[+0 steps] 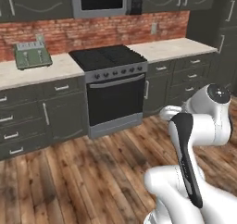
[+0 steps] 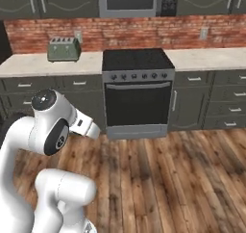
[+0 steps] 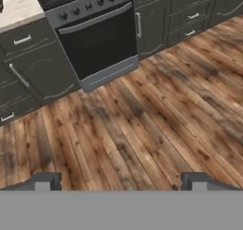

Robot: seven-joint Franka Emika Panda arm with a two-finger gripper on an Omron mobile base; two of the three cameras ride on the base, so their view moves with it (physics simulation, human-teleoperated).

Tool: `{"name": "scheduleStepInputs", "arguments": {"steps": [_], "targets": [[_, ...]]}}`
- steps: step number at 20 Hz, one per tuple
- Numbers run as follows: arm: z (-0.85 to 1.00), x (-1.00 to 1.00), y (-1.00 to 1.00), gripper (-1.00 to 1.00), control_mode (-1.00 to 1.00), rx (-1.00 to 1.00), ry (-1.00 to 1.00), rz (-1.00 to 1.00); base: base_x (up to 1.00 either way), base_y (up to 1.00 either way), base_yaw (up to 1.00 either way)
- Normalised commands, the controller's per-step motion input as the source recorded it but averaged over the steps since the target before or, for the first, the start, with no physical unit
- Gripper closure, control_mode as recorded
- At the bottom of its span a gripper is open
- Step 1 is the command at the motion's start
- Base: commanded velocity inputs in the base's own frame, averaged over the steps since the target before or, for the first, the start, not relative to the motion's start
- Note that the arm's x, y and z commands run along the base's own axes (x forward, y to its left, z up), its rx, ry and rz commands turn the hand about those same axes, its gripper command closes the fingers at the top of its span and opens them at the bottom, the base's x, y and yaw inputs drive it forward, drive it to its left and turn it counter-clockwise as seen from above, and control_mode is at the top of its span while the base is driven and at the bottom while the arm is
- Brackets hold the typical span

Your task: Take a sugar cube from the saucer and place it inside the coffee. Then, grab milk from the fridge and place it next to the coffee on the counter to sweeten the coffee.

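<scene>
Spread wide, the pincer (image 3: 121, 181) hangs above bare wooden floor (image 3: 142, 129) with nothing between its two dark fingertips (image 3: 45, 180). Plank flooring runs from the robot's white arm (image 1: 194, 140) to the cabinet fronts, open and free of obstacles. Farther off stands a black oven (image 2: 138, 99) with a row of knobs and a dark cooktop. Dark grey drawers (image 1: 185, 77) flank it on both sides. On either side of the stove lies the counter (image 1: 171, 48), a beige slab against a red brick wall (image 2: 144, 32). A green toaster (image 1: 31, 55) sits on the left stretch. A microwave (image 2: 129, 0) hangs above the stove.
</scene>
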Motion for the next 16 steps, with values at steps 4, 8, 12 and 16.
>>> {"name": "scheduleStepInputs", "arguments": {"steps": [4,8,12,16], "targets": [[0.0,0.0,0.0,-1.0,1.0,0.0,0.0,0.0,0.14,-0.37,-0.5],[0.0,0.0,0.0,-1.0,1.0,0.0,0.0,0.0,0.22,-0.33,-0.5],[0.0,0.0,0.0,-1.0,1.0,0.0,0.0,0.0,0.3,-0.31,-0.49],[0.0,0.0,0.0,-1.0,1.0,0.0,0.0,0.0,0.3,-0.29,-0.49]]}}
